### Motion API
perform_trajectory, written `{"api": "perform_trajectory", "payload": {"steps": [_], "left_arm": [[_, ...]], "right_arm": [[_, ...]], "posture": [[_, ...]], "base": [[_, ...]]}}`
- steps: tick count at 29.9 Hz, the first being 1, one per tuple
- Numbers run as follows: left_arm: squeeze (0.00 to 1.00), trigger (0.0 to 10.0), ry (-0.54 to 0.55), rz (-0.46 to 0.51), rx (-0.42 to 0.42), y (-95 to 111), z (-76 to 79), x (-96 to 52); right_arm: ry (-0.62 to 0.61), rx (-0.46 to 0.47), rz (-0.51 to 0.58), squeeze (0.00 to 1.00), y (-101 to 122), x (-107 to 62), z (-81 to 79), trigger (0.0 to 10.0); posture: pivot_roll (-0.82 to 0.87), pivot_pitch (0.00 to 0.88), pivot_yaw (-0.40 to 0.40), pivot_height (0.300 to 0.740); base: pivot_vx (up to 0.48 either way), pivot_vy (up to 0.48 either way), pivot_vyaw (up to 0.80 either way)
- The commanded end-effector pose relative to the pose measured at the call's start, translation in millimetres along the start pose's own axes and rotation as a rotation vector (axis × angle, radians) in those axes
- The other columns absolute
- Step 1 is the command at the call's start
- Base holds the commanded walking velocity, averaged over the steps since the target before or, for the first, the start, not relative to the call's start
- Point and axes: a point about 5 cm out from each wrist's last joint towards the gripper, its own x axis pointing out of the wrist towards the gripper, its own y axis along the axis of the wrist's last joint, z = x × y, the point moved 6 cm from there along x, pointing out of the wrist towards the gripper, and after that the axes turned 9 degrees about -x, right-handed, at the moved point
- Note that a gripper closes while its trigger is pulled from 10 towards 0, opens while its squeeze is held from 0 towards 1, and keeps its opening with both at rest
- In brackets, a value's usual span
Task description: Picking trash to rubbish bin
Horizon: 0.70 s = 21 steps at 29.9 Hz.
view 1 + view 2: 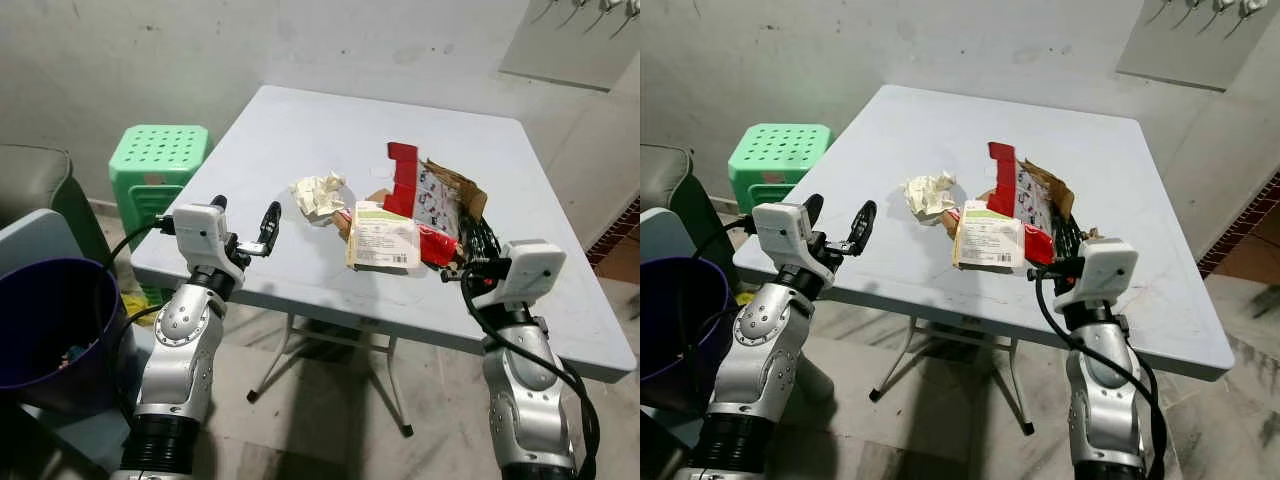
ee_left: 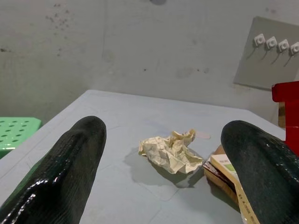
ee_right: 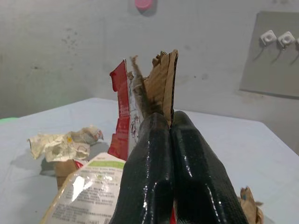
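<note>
Left gripper (image 1: 248, 226) sits over the near-left edge of the tabletop (image 1: 300, 130), fingers spread wide and holding nothing, aimed at the crumpled paper ball (image 1: 318, 193); the step in hand looks like carrying the torn box to the bin with the right gripper. Right gripper (image 1: 478, 245) is at the near-right side of the trash pile, fingers closed on the torn cardboard box with the red wrapper (image 1: 440, 200), holding it. To do the ball pick well afterwards: drive the left gripper straight ahead and low so the paper ball lands centred between the fingers, and close only once it is well inside. It's light and will skid if one finger clips it first. Keep clear of the green-and-white packet (image 1: 382, 237) just beside it, which I'd guess would get dragged along. Then swing left and down to the purple rubbish bin (image 1: 50, 325), which stands on a light-blue chair by the robot's left side, already with some bits inside. The green plastic stool (image 1: 158, 165) sits between bin and table, so lift before swinging. View differences: left wrist view shows the ball clear of the pile with bare tabletop around it, which the head views make harder to judge. Right wrist view shows the cardboard standing upright in the closed fingertips (image 3: 168, 140).
</note>
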Motion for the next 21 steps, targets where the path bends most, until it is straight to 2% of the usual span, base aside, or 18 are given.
{"api": "perform_trajectory", "payload": {"steps": [1, 8, 15, 21], "left_arm": [[0.0, 10.0, -0.016, 0.006, 0.014, 2.4, 1.9, 2.6], [0.0, 10.0, -0.021, 0.015, 0.011, 4.2, 1.5, 4.9], [0.0, 10.0, -0.006, 0.002, -0.004, -1.3, 0.3, 1.7], [0.0, 10.0, 0.01, -0.011, 0.015, -4.7, -2.7, 0.7]], "right_arm": [[-0.024, -0.016, 0.028, 0.0, 7.9, 0.8, 5.2, 10.0], [-0.019, -0.048, 0.035, 0.0, 12.9, 3.3, 3.2, 10.0], [0.006, -0.077, 0.019, 0.0, 10.9, 2.6, 1.3, 10.0], [0.024, -0.08, 0.012, 0.0, 9.3, 3.4, -2.6, 10.0]], "posture": [[-0.02, 0.0, -0.026, 0.74], [-0.02, 0.0, -0.031, 0.74], [-0.02, 0.0, -0.048, 0.74], [-0.01, 0.0, -0.055, 0.74]], "base": [[0.0, 0.0, 0.0], [0.0, 0.0, 0.11], [0.0, 0.0, 0.8], [0.0, 0.0, 0.8]]}}
